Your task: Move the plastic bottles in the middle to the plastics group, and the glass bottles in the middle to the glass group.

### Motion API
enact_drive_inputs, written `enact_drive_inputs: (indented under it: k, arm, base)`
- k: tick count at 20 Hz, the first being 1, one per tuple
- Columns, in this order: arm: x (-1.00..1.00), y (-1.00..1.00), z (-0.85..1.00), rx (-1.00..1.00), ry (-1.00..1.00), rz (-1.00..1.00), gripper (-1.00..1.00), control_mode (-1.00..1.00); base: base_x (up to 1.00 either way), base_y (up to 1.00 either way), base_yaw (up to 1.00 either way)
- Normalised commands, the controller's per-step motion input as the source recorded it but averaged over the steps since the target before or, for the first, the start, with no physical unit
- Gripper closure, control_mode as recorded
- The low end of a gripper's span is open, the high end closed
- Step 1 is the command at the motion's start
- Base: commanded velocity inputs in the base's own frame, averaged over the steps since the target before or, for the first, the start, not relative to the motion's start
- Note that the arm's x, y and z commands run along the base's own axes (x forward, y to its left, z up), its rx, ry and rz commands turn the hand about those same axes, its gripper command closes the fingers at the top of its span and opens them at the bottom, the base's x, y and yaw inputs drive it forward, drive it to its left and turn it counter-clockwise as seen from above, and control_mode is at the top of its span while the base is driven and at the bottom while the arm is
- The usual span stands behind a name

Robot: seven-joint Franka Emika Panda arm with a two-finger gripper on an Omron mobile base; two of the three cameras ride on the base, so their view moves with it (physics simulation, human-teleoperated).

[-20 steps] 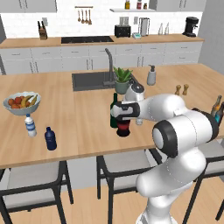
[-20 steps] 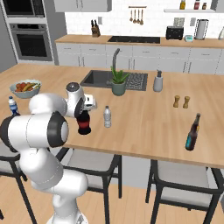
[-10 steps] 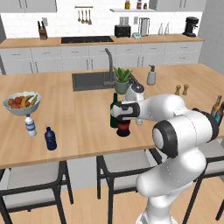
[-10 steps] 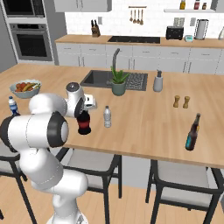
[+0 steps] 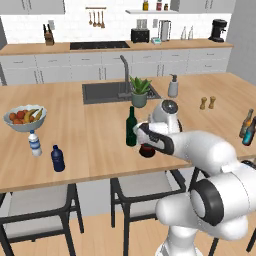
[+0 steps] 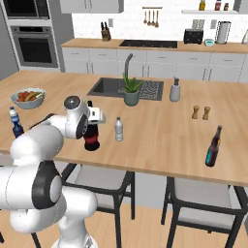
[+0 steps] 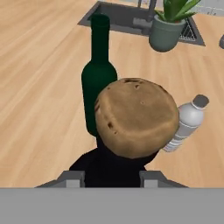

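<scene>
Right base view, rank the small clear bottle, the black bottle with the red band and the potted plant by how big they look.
1. potted plant, largest though farthest back
2. black bottle with the red band, partly hidden by the gripper
3. small clear bottle, smallest

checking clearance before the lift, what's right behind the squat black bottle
In the hand view, the green wine bottle stands just behind the squat black bottle, the small clear bottle beside. The cork partly hides the green bottle's base, so contact is unclear.
</scene>
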Motion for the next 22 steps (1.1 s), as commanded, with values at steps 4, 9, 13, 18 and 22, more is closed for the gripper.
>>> enact_drive_inputs:
  k: [4, 9, 13, 18, 22]
  arm:
    - [-0.52, -0.47, 0.85, 0.04, -0.08, -0.10, 1.00, -1.00]
    - [-0.33, -0.82, 0.71, 0.07, 0.02, -0.14, 1.00, -1.00]
    - [-0.07, -1.00, 0.51, 0.07, 0.13, -0.18, 1.00, -1.00]
    - [0.00, -1.00, 0.38, 0.05, 0.19, -0.17, 1.00, -1.00]
    - [0.01, -0.95, 0.04, 0.00, 0.19, -0.12, 1.00, -1.00]
  base:
    - [0.00, 0.00, 0.00]
    - [0.00, 0.00, 0.00]
    - [0.00, 0.00, 0.00]
    - [0.00, 0.00, 0.00]
    - [0.00, 0.00, 0.00]
